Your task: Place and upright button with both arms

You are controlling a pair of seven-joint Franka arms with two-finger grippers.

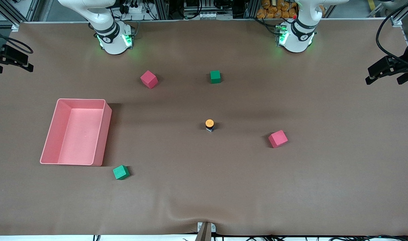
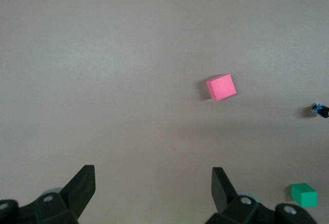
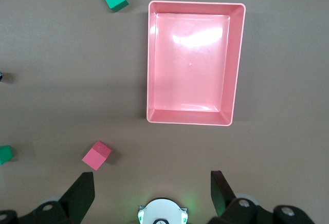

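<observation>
Below and well off to the side of both wide-open grippers sits the button [image 1: 209, 125], already standing cap-up mid-table. Left gripper [image 2: 153, 187] hovers over the red cube [image 2: 221, 87] area, looks closer; right gripper [image 3: 152, 190] hangs near the table's edge, waiting.

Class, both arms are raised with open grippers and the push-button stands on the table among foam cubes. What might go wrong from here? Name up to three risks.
1. The push-button is tiny and stands on a narrow base; a finger that nudges it would likely tip it.
2. The red cube lies beside it toward the left arm's end, so the open left gripper may bump it.
3. The open right gripper hangs near the table's edge, so the pink tray may obstruct its reach.
</observation>
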